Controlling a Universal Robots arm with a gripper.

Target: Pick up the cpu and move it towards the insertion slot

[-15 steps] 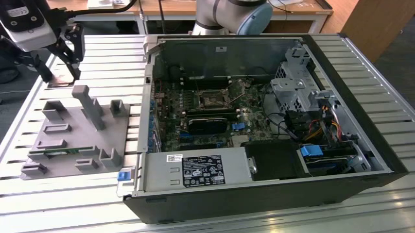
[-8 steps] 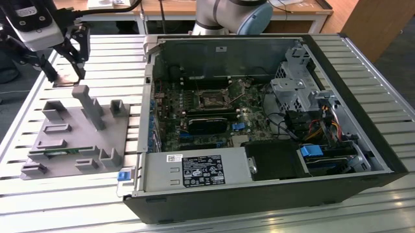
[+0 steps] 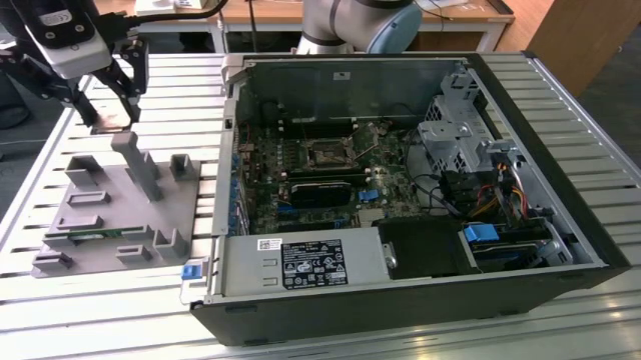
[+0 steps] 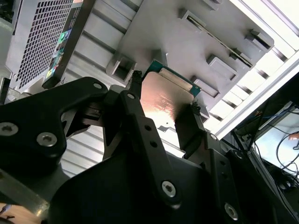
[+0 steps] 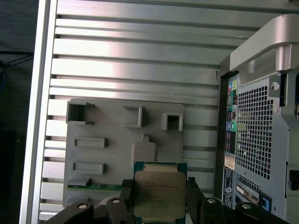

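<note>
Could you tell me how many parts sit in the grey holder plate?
1: the green memory stick lies in a slot along one edge of the plate. The cpu is clamped in the gripper, off the plate.

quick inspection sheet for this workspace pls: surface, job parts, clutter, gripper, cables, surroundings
surface: slatted metal table carrying a grey fixture plate and an open computer case.
job's things: the cpu is clamped between the gripper's fingers over the fixture plate; the insertion slot sits on the motherboard inside the case, dark centre showing.
clutter: green memory stick lying in the fixture plate.
grippers: gripper shut on two opposite edges of the cpu, at the exterior view's left, outside the case.
cables: coloured wires bundled inside the case.
surroundings: wooden desk beyond the table.
</note>
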